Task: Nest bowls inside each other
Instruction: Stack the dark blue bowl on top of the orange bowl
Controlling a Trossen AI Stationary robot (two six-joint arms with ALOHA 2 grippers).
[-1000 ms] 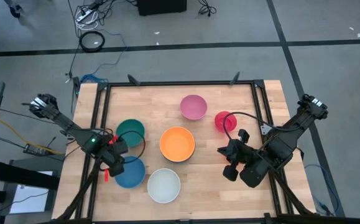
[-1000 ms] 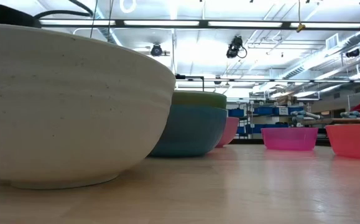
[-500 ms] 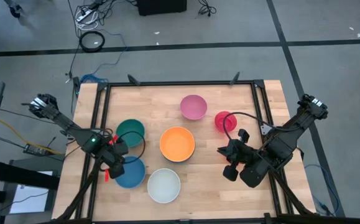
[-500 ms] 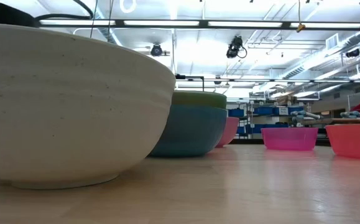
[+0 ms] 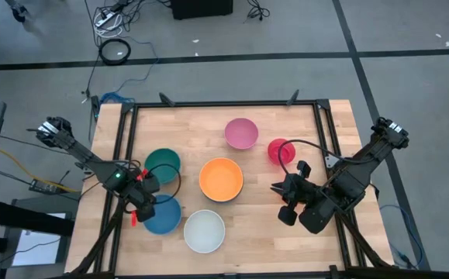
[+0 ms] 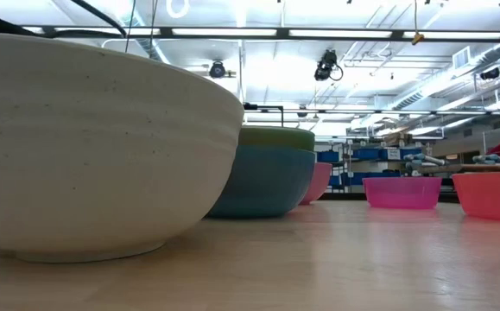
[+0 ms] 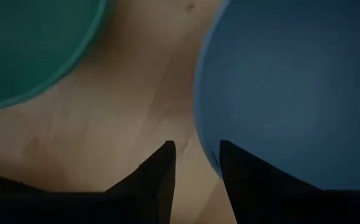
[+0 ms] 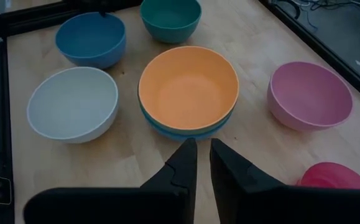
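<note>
Seven bowls stood rim-up on the wooden table (image 5: 185, 132): the orange bowl (image 5: 221, 179) in the middle, seated in a blue one whose rim showed beneath it (image 8: 167, 130); the pink bowl (image 5: 241, 133) farther back; the magenta-red bowl (image 5: 280, 151) toward the right edge; the teal bowl (image 5: 162, 164) at left; a blue bowl (image 5: 162, 215) and the white bowl (image 5: 205, 230) along the front. All were round, with no long axis. The left gripper (image 5: 140, 203) hung low at the blue bowl's rim, its fingers (image 7: 161, 171) a little apart, one over bare wood, the other over the rim, nothing pinched. The right gripper (image 5: 286, 203) waited over open wood right of the orange bowl, fingers (image 8: 183, 165) nearly together, holding nothing. A black frame (image 5: 224, 103) edged the table; bare wood lay between the bowls.
</note>
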